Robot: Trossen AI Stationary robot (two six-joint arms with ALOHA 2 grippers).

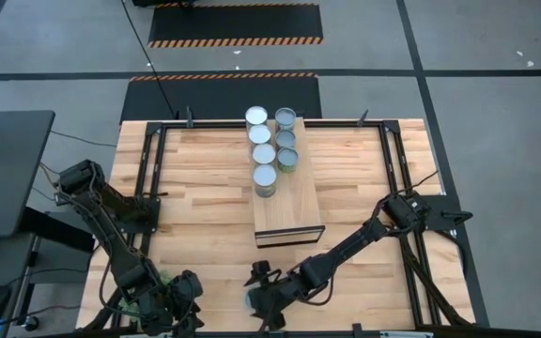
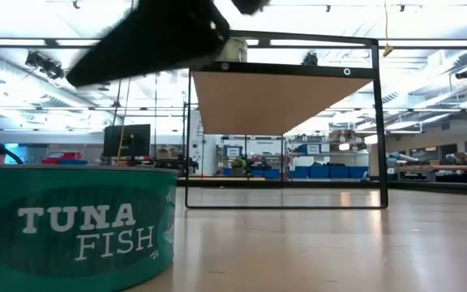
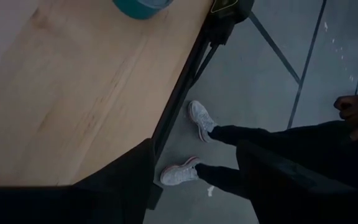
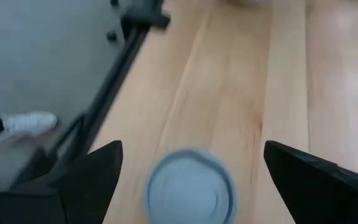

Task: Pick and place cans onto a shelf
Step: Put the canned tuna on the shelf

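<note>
The shelf point(image 1: 287, 202) is a light-wood box in the middle of the table, and several cans point(image 1: 265, 178) stand on the far half of its top. One more can point(image 4: 190, 185), teal and labelled TUNA FISH point(image 2: 71, 227), stands on the table near the front edge. My right gripper point(image 4: 192, 149) is open, with one finger on either side of this can and clear of it. It partly hides the can in the high view point(image 1: 251, 300). My left gripper point(image 1: 184, 299) waits open at the near left, over the table's edge point(image 3: 194, 146).
A black frame rail point(image 1: 148, 169) runs around the tabletop. A person's legs and white shoes point(image 3: 199, 118) stand on the floor just past the near edge, by my left gripper. Bare wood lies on both sides of the shelf.
</note>
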